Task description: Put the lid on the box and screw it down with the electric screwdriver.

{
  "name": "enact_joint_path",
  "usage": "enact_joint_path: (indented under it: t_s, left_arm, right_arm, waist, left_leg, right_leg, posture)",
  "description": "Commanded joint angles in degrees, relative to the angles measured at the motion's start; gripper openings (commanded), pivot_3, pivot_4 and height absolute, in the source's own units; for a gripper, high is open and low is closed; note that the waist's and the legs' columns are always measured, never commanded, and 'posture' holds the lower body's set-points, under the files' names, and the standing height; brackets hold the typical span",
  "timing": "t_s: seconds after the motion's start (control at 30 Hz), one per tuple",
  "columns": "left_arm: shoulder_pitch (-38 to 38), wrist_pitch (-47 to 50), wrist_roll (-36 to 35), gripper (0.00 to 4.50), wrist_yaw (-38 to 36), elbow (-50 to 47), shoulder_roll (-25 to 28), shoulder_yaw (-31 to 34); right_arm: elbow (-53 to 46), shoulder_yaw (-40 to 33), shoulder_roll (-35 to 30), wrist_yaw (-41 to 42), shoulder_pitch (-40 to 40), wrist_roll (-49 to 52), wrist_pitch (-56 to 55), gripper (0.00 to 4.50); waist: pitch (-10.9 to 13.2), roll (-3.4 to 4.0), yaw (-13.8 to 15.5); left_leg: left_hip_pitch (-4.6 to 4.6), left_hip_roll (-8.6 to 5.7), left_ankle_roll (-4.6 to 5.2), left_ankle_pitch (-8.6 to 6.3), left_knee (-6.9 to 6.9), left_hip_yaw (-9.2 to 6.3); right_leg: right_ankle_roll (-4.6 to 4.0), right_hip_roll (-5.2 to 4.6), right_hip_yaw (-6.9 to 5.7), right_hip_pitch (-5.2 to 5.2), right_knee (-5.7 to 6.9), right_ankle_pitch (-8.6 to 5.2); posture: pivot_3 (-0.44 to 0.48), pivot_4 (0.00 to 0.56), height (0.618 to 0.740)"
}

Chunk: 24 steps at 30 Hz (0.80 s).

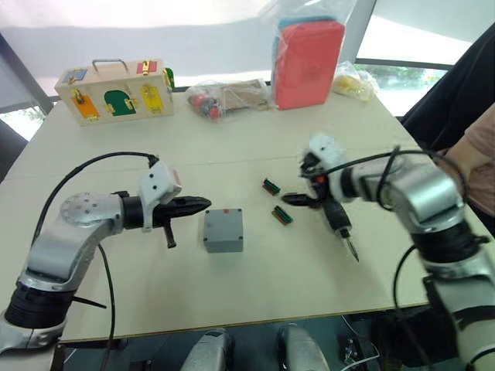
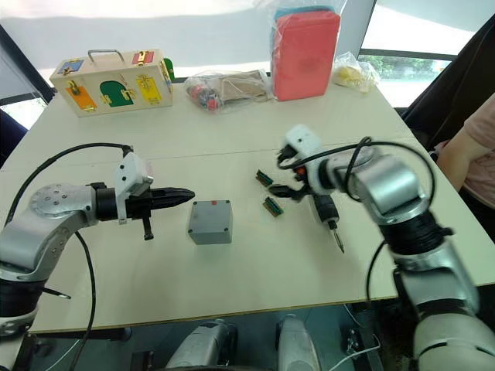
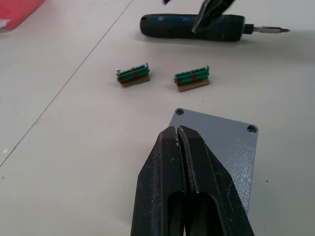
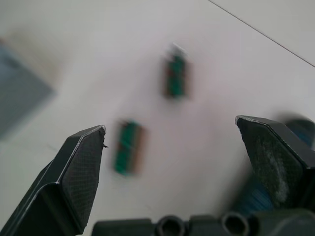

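The grey box [image 1: 223, 246] stands mid-table with a small red mark on its far side. The lid [image 3: 231, 147] lies flat on top of it, with screw holes showing at the corners. My left gripper [image 1: 203, 204] is shut and empty, its tip just left of the box and, in the left wrist view, hovering over the lid's near edge. The black electric screwdriver [image 1: 338, 220] lies on the table to the right, its metal bit pointing at the front edge. My right gripper [image 4: 172, 132] is open close by the two green terminal blocks and holds nothing.
Two small green terminal blocks [image 1: 271, 186] [image 1: 282, 216] lie between box and screwdriver. At the back stand a wooden box with coloured doors [image 1: 116, 91], plastic bags [image 1: 224, 97], a red pack in plastic [image 1: 308, 62] and a yellow bag [image 1: 354, 81]. A person [image 1: 476, 154] sits at the right edge.
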Motion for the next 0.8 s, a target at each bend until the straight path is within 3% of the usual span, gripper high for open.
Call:
enact_joint_path:
  t_s: [0.03,0.57,0.67,0.7,0.8]
  left_arm:
    - [-1.7,-1.8,-0.2,0.00,0.8,-1.2,-1.6,-0.4]
    - [0.8,-4.9,1.5,0.00,2.9,-1.7,-5.4,-2.3]
    - [1.1,-5.2,1.7,0.00,3.6,-1.8,-5.5,-2.1]
    - [1.2,-5.3,1.8,0.00,3.9,-1.9,-5.6,-2.0]
    - [1.6,-5.6,1.8,0.00,4.3,-2.0,-5.7,-2.0]
  right_arm:
    - [5.7,2.6,-1.2,0.0,-2.6,-1.6,3.2,4.49]
    - [28.1,20.5,2.3,9.2,-11.2,-3.8,5.1,4.49]
    - [30.3,22.6,3.4,10.5,-11.8,-5.0,3.7,3.94]
    - [31.1,23.1,3.9,10.9,-12.1,-5.5,3.3,3.50]
    - [33.1,23.9,5.2,11.8,-13.1,-7.0,2.1,2.74]
  waist:
    - [0.0,0.00,-0.1]
    - [0.0,0.00,0.1]
    - [0.0,-0.04,0.0]
    - [0.0,-0.04,0.0]
    - [0.0,-0.06,-0.1]
  left_leg:
    - [0.01,0.01,0.00,0.00,0.00,0.00]
    - [-0.03,-0.01,-0.01,0.01,0.06,0.05]
    - [-0.01,0.00,-0.01,0.01,0.07,0.03]
    - [0.00,0.00,-0.01,0.01,0.07,0.02]
    - [0.01,0.00,-0.01,0.01,0.08,0.02]
  right_leg:
    - [0.00,0.00,0.00,0.00,0.00,0.00]
    - [0.00,0.03,0.03,-0.02,0.01,0.00]
    - [0.00,0.05,0.02,0.01,0.01,0.00]
    - [0.00,0.05,0.02,0.02,0.01,0.00]
    - [0.00,0.06,0.01,0.03,0.01,0.00]
  posture:
    - [0.000,0.150,0.740]
    - [0.000,0.150,0.740]
    - [0.000,0.150,0.740]
    - [0.000,0.150,0.740]
    - [0.000,0.150,0.740]
